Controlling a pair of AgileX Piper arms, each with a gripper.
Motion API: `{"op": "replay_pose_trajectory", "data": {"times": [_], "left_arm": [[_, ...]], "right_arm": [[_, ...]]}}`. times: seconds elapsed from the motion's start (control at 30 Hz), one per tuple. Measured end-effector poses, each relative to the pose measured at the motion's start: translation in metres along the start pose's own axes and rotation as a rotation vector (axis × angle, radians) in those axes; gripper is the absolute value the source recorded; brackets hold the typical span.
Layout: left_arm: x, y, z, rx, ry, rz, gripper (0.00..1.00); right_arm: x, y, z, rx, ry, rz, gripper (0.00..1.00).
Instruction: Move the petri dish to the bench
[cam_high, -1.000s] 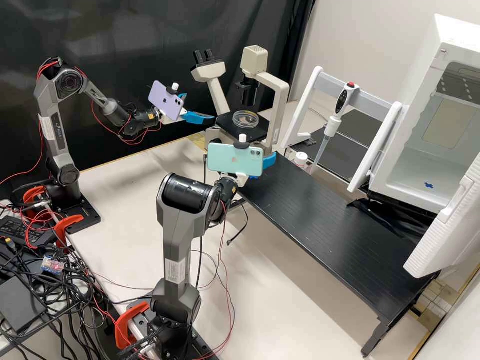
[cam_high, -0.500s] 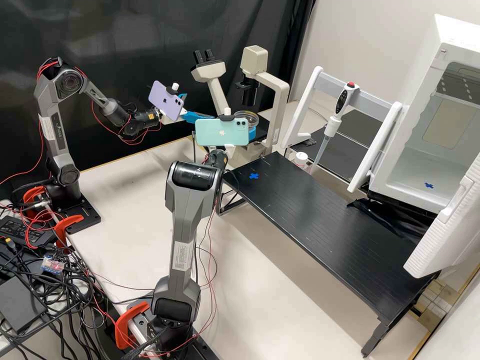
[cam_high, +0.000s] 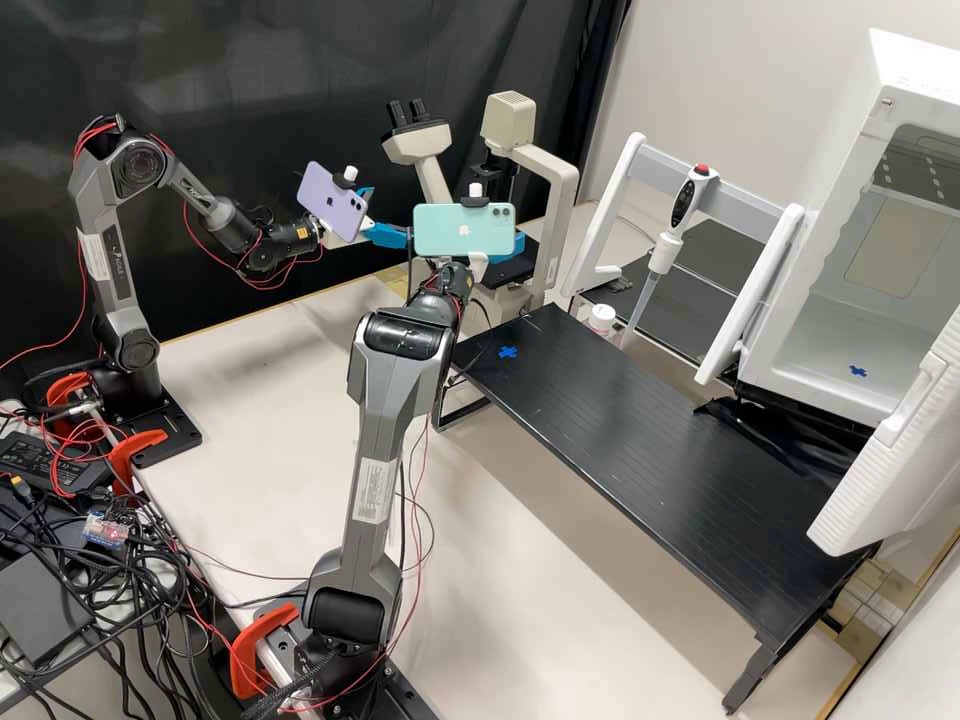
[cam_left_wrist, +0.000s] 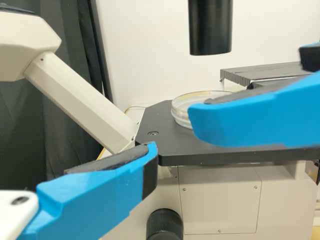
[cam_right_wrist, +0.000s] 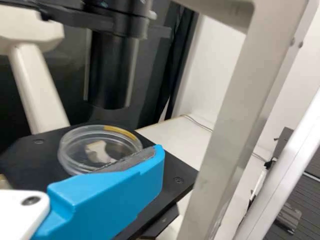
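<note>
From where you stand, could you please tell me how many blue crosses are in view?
2: a blue cross on the black bench, at the end near the microscope, and another on the floor of the open white box. More may be hidden.

The left gripper (cam_high: 392, 214) and the right gripper (cam_high: 517, 243) have bright blue, blocky fingers (cam_left_wrist: 90, 197) lined with dark grey pads (cam_right_wrist: 132, 160), each finger rooted in a white mount (cam_right_wrist: 20, 215) with a dark screw (cam_right_wrist: 31, 200). By the left one sits a lilac phone (cam_high: 332, 201); by the right one, a mint phone (cam_high: 464, 230), both clipped in black with a white knob. Behind each gripper comes a black, rounded wrist with a yellow sticker, trailed by thin red cables (cam_high: 290, 263). Farther back, the grey, angular links (cam_high: 395, 405) bear pale labels (cam_high: 374, 490); farthest from the grippers are black bases (cam_high: 165, 430).
</note>
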Motion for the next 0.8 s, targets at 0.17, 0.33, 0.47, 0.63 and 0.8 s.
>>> {"op": "replay_pose_trajectory", "data": {"times": [0.17,0.33,0.47,0.63,0.8], "left_arm": [[0.0,0.0,0.0,0.0,0.0,0.0,1.0],[0.0,0.0,0.0,0.0,0.0,0.0,1.0],[0.0,0.0,0.0,0.0,0.0,0.0,1.0],[0.0,0.0,0.0,0.0,0.0,0.0,1.0],[0.0,0.0,0.0,0.0,0.0,0.0,1.0]], "right_arm": [[0.022,0.001,0.005,0.003,-0.028,-0.033,1.0],[0.039,0.001,0.008,0.012,-0.052,-0.067,1.0],[0.048,0.0,0.009,0.016,-0.071,-0.084,1.0],[0.058,-0.001,0.01,0.05,-0.089,-0.091,1.0],[0.065,-0.007,0.016,0.096,-0.11,-0.096,1.0]]}}
